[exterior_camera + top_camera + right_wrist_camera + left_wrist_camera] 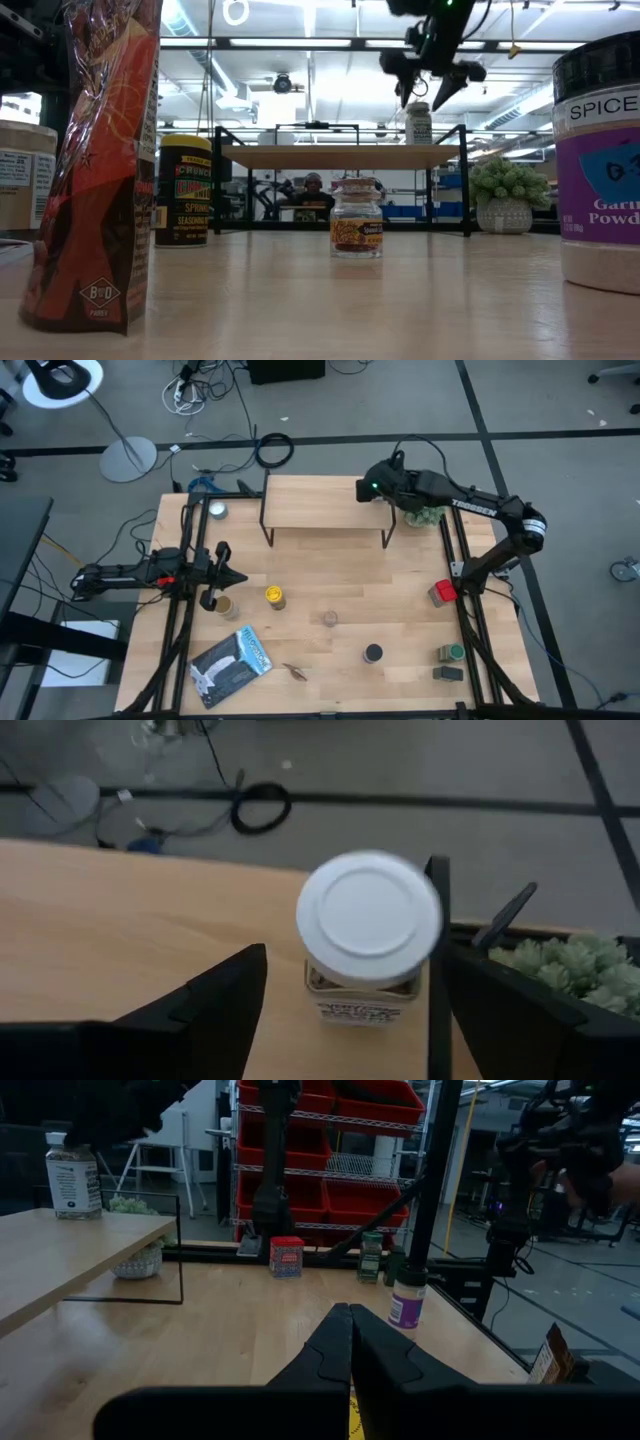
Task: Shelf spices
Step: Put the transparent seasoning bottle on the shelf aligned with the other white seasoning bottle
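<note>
**Letting go of the white-capped bottle on the shelf**

Nearest the low camera stand spices not yet shelved: a purple-labelled garlic powder jar [598, 160], a small clear jar with a tan lid [357, 218], and a yellow jar [186, 190] further back. My left gripper [222, 578] hangs high over the table's left side, its fingers pressed shut on nothing, just beside the yellow jar as seen from above.

Beyond them is the shelf [340, 156], a light-wood board on thin black legs. The white-capped bottle [368, 935] stands upright on its right end, close to the edge and the black leg. My right gripper [432, 85] hangs just above it with the fingers spread wide, one on each side of the cap, gripping nothing.

As I judge it, the step in hand is the release and retreat. To do it well I should rise straight up, keeping both fingers clear of the cap, since a sideways brush could tip the bottle off the near edge. The small potted plant [428, 515] sits just beside the shelf's right end, so I should not swing that way until I am high.
</note>
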{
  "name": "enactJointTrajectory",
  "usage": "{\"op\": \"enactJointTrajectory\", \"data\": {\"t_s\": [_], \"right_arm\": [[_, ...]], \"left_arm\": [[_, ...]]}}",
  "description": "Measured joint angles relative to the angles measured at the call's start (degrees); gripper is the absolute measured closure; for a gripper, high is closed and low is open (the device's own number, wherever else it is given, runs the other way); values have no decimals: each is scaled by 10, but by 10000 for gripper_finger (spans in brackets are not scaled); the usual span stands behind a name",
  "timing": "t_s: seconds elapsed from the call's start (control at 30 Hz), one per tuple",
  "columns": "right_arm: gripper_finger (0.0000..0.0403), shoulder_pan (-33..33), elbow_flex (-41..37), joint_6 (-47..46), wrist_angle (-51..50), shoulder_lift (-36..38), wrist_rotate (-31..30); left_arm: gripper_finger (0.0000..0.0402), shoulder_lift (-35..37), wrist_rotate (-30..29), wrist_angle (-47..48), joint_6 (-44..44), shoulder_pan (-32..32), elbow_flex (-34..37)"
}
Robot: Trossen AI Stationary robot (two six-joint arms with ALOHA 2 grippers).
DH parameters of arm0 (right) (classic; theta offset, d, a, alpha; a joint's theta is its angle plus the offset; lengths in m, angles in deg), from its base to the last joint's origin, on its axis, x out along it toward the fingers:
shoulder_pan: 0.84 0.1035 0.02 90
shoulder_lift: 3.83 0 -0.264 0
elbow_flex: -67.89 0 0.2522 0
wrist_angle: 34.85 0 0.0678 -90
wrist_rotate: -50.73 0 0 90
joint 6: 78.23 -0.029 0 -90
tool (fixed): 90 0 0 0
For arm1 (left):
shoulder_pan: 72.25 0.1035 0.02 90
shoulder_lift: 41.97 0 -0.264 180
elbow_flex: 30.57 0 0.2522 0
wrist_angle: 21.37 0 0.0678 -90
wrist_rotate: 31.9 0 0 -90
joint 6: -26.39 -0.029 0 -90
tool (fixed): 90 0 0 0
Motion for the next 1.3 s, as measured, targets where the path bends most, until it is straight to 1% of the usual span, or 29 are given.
{"op": "enactJointTrajectory", "data": {"t_s": [0.17,0.37,0.47,0.57,0.7,0.87,1.0,1.13,1.3], "right_arm": [[108,37,0,-7,-9,35,-3],[109,113,0,-43,-48,59,-24],[110,162,0,-102,-127,58,-48],[110,216,-1,-204,-228,49,-57],[110,305,-16,-324,-302,44,-59],[110,397,-59,-417,-294,44,-61],[110,445,-104,-444,-246,43,-42],[110,468,-141,-453,-208,44,-43],[110,473,-172,-460,-184,44,-42]], "left_arm": [[394,0,0,0,0,0,0],[394,0,0,0,0,0,0],[394,0,0,0,0,0,0],[394,0,0,0,0,0,0],[394,0,0,0,0,0,0],[394,0,0,0,0,0,0],[394,0,0,0,0,0,0],[394,0,0,0,0,0,0],[394,0,0,0,0,0,0]]}}
